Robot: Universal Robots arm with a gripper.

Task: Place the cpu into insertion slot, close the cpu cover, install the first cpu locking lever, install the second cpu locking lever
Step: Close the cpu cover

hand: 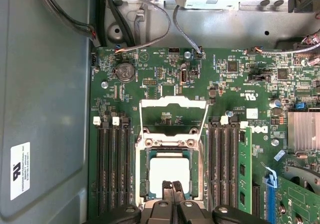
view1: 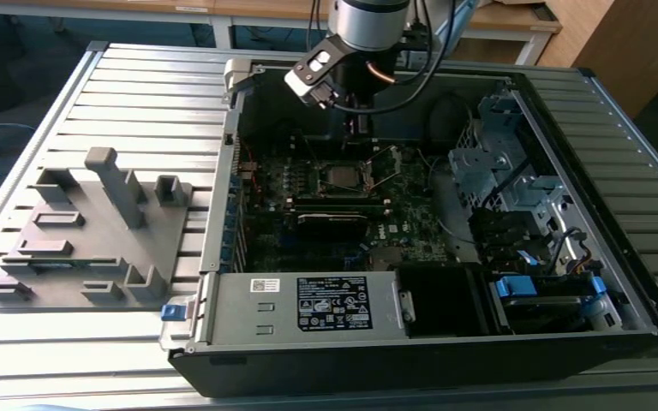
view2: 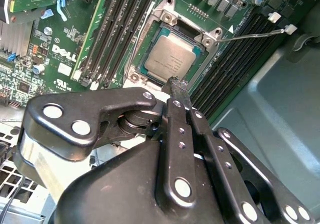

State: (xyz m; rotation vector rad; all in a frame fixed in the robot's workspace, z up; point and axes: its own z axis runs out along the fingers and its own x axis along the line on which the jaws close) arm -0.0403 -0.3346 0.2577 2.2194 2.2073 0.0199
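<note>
- Placement looks done: the cpu (hand: 170, 169) lies flat in the insertion slot (hand: 144, 176), silver top up and edges square to the socket walls in both wrist views.
- Step in hand, judged from that, is closing the cpu cover (hand: 173, 102). In the first wrist view the silver frame is swung open on its hinge, on the side of the socket away from the gripper (hand: 172, 186). Bare green board shows through its window.
- Position of the gripper: it hangs well above the chip, clear of the metal top.
- Grip state: the fingers (view2: 180, 96) are pressed together with no gap between them and hold nothing.
- Lever state: in the second wrist view a thin metal rod (view2: 250, 34) reaches out from one socket corner across the memory slots (view2: 235, 58). It is probably one locking lever, unlatched. The other lever cannot be made out with any certainty.
- Setting: in the exterior view the arm (view1: 369, 21) reaches down into the open computer case (view1: 603, 111), above the middle of the board.
- Demands of the cover step: contact on the frame's free edge, the one farthest from the hinge, and a push that swings it down over the chip.
    - Closed fingers suit such a push better than a pinch.
    - The frame should land flat on the socket rim, since a tilted cover would likely leave the levers nothing to catch.
- Main risk, as a judgement: brushing the seated chip on the way to the frame and shifting it in the socket.
</note>
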